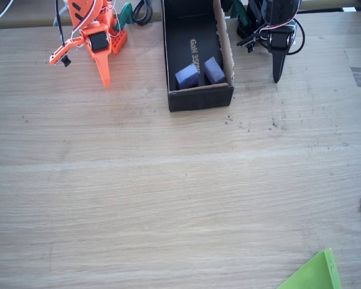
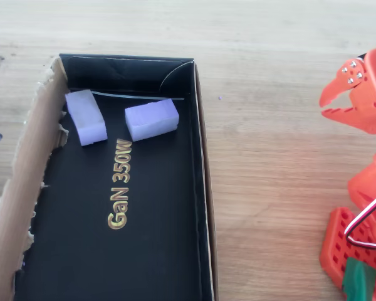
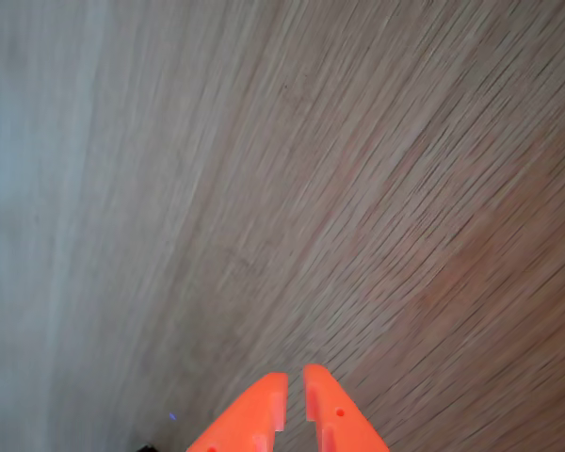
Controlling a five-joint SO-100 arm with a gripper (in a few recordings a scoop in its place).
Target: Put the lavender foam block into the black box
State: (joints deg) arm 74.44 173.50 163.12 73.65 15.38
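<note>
Inside the black box (image 2: 200,188), two foam blocks are lying at one end of the floor, just apart from each other near the end wall: the lavender foam block (image 2: 86,116) beside the torn cardboard side, and a second purple block (image 2: 151,119) next to it. The orange jaws (image 3: 295,400) are hanging nearly closed and holding nothing, over bare wooden worktop (image 1: 168,198), well apart from the box.

A matt black cardboard box (image 2: 200,188), its raw brown edges torn and rough and its inner floor carrying shiny gold lettering, is sitting on a pale, matt wood-grain table (image 1: 168,198), holding two soft-looking lavender foam blocks, with a smooth orange plastic gripper (image 3: 295,386) hovering beside the box.
</note>
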